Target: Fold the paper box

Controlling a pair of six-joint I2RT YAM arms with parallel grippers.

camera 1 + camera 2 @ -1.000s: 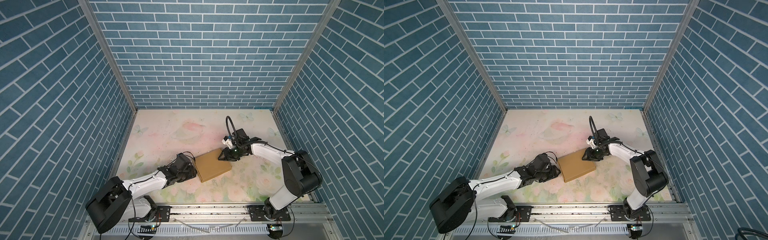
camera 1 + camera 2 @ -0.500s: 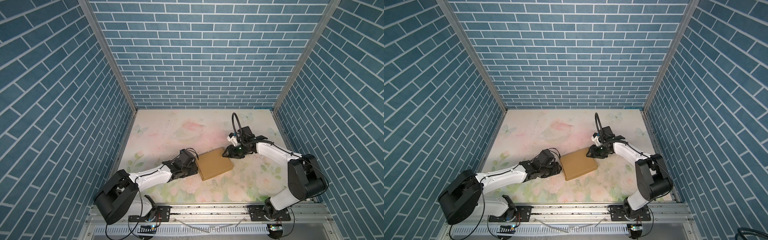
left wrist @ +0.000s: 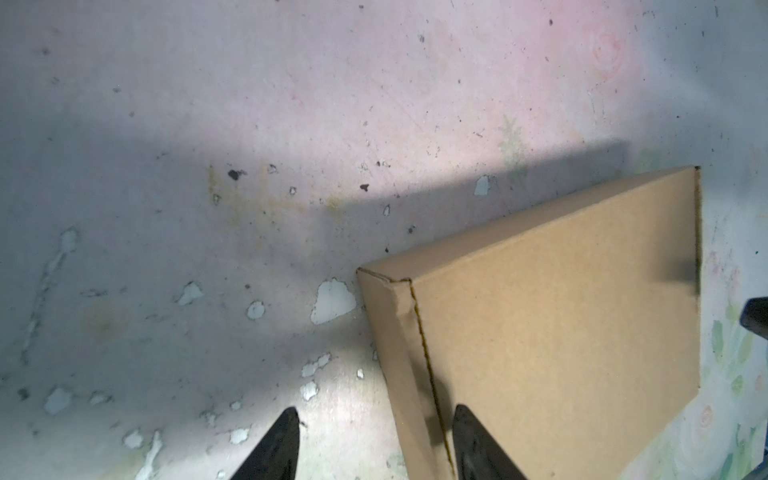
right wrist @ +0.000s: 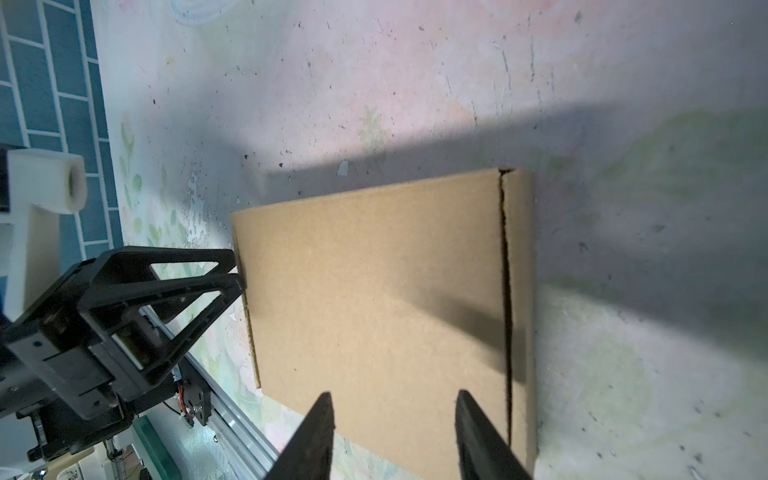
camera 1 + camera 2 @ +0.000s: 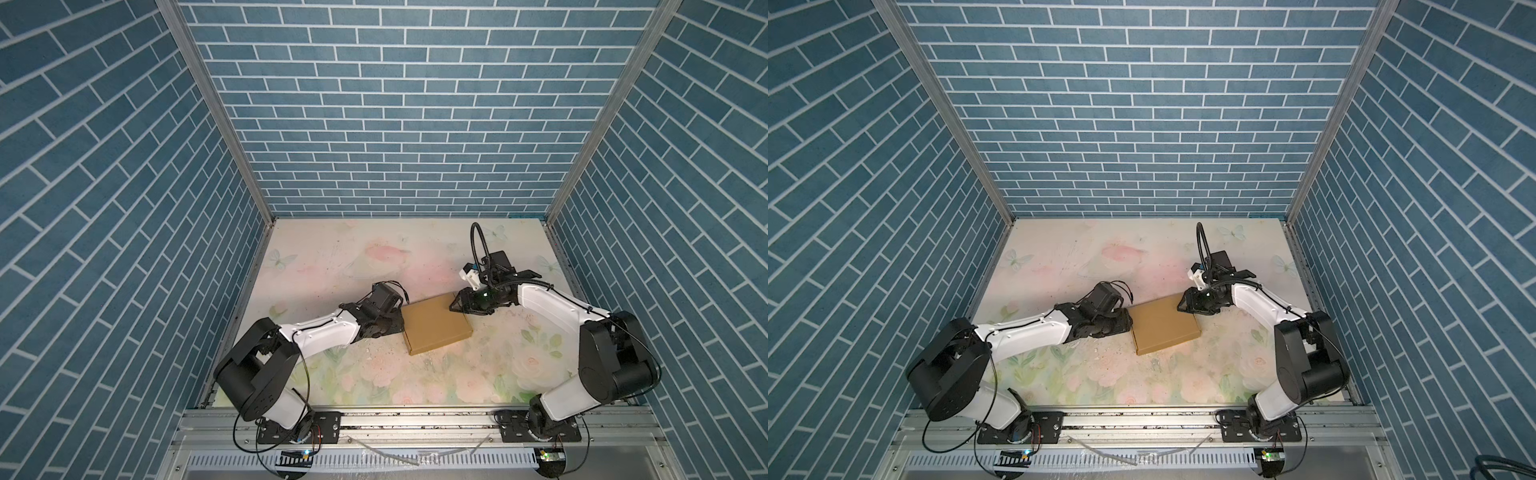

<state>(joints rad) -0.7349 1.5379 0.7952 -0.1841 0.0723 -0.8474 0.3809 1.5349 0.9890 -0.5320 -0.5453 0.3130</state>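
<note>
Floral tabletop: paper box between spread left hand, right hand.

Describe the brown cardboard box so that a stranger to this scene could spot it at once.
On the pale floral-printed tabletop walled by blue brick-pattern panels, look near the middle, between the left pincer and the right pincer. There lies a flat, shallow, rectangular brown cardboard box, closed. It is the only plain brown, unprinted thing there.

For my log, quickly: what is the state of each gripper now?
Left gripper: open, at the box edge, holding nothing.
Right gripper: open, over the box, holding nothing.
</note>
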